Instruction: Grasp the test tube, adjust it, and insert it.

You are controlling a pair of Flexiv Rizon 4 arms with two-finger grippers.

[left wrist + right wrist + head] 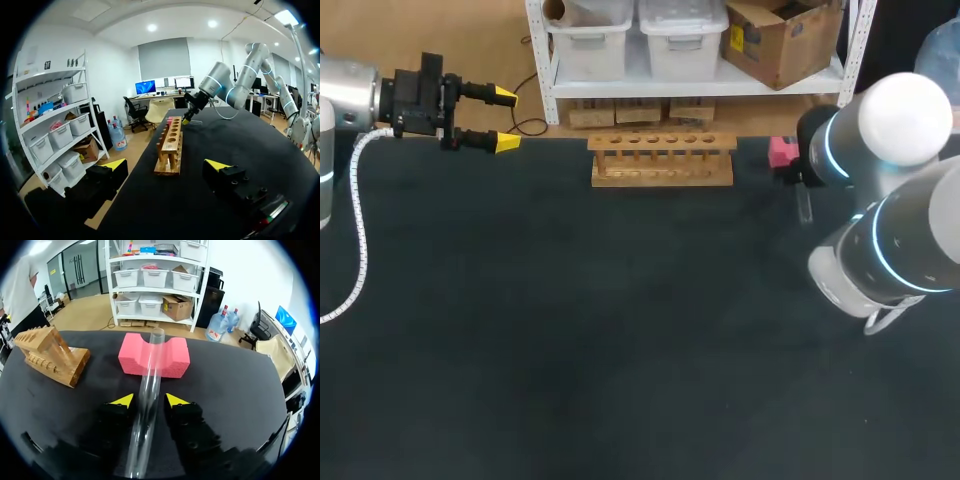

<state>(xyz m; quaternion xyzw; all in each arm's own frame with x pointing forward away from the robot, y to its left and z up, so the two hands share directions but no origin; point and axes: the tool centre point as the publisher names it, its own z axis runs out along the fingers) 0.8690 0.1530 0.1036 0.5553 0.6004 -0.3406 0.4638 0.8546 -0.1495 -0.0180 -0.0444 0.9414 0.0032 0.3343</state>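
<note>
The right gripper is closing its yellow-tipped fingers around the clear test tube (150, 380), which rests in a notched pink foam block (172, 357); the left gripper (503, 120), fingers released, sits apart from the six-hole wooden rack (662, 160).

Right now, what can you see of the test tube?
The test tube is a long, clear tube, glass or plastic by its look, and empty. Its open round mouth points ahead over the pink foam block. The right gripper is closing its yellow-tipped fingers around it, one on each side.
</note>
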